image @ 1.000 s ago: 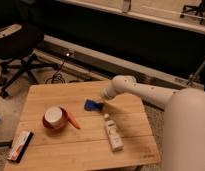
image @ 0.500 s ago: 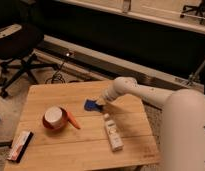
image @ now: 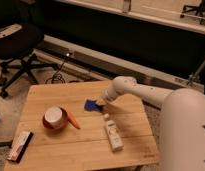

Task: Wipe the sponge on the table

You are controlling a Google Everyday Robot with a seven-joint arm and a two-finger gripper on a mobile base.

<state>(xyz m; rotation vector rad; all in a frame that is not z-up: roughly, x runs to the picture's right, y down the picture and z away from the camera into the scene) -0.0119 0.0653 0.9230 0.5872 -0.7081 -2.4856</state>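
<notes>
The small dark blue sponge (image: 90,105) lies flat on the pale wooden table (image: 71,145), a little right of its middle toward the far edge. My gripper (image: 101,103) is at the sponge's right end, at the tip of the white arm that reaches in from the right. It touches or sits right against the sponge there. The arm's wrist hides the spot where the two meet.
A white cup on a red saucer (image: 55,118) stands left of the sponge, with an orange carrot (image: 72,120) beside it. A white bottle (image: 113,134) lies on its side in front of the sponge. A flat packet (image: 20,146) rests at the table's left front corner. An office chair (image: 16,47) stands at the back left.
The gripper end of the arm has shifted slightly toward the front left, closer onto the sponge. The sponge itself stays about where it was.
</notes>
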